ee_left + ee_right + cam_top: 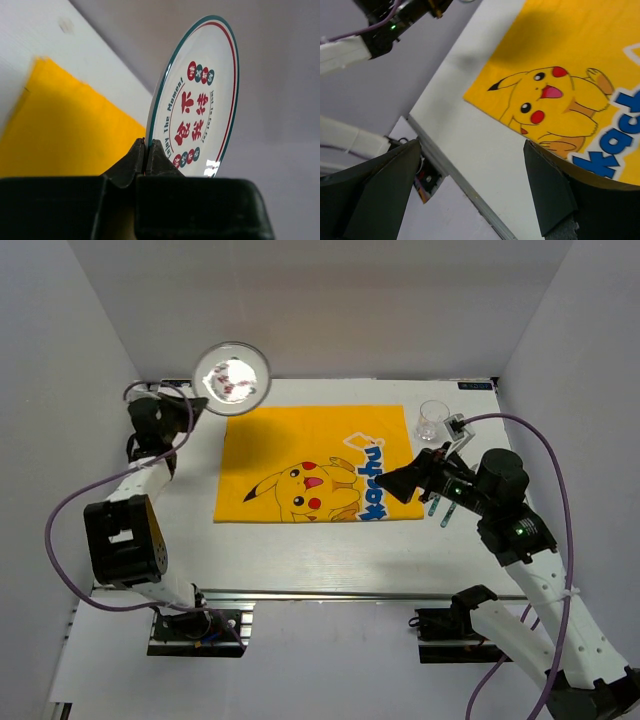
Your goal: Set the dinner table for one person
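My left gripper (205, 400) is shut on the rim of a round white plate (231, 372) and holds it raised above the back left corner of the white dinner table (330, 555). In the left wrist view the plate (200, 100) stands on edge, with red characters and a green-red rim, pinched in my left gripper (145, 150). My right gripper (385, 480) is open and empty, hovering over the right edge of the yellow Pikachu cloth (300, 455). In the right wrist view my right gripper (470, 145) frames part of the cloth and bare table (470, 125).
A clear glass (432, 420) stands at the back right. Thin utensils (441, 510) lie partly under my right arm. The metal rail (330, 593) runs along the front edge. White walls enclose the left, back and right sides.
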`<state>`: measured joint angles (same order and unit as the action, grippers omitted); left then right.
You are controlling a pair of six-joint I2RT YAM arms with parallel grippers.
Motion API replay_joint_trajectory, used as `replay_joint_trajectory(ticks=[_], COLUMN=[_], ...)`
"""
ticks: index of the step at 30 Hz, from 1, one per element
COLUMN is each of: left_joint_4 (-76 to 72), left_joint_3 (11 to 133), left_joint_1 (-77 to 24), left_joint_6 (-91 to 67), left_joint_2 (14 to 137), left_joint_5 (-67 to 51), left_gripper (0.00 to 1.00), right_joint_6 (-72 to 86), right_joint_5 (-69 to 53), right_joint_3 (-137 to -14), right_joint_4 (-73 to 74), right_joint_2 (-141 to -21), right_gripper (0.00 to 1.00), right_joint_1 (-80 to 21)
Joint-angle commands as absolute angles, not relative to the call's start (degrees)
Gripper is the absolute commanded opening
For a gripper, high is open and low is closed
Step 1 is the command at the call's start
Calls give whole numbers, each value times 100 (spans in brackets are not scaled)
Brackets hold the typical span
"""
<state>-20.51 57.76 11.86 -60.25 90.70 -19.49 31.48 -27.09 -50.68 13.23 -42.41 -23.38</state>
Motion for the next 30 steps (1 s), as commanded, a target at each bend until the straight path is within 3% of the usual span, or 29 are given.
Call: replay_joint_trajectory(ticks=[1, 13, 30], left_joint_4=[-1566, -1494, -1362], left_joint_3=[5608, 5642, 5942], left_joint_1=[502, -1185, -1310], left_joint_6=[-5766, -5599, -5221], left_joint_2=[8921, 9930, 10802], left_joint_5=[-2610, -2803, -2575], left_gripper=[0, 0, 0], right_joint_6=[3006, 2997, 2725], right_joint_5=[-1560, -1028, -1072], right_joint_3=[-5360, -5204, -4939], right_joint_4=[1722, 1854, 1986], right_joint_2=[-4289, -4272, -4078], right_gripper=[89, 89, 89], right_joint_1=[-2338, -2312, -2311])
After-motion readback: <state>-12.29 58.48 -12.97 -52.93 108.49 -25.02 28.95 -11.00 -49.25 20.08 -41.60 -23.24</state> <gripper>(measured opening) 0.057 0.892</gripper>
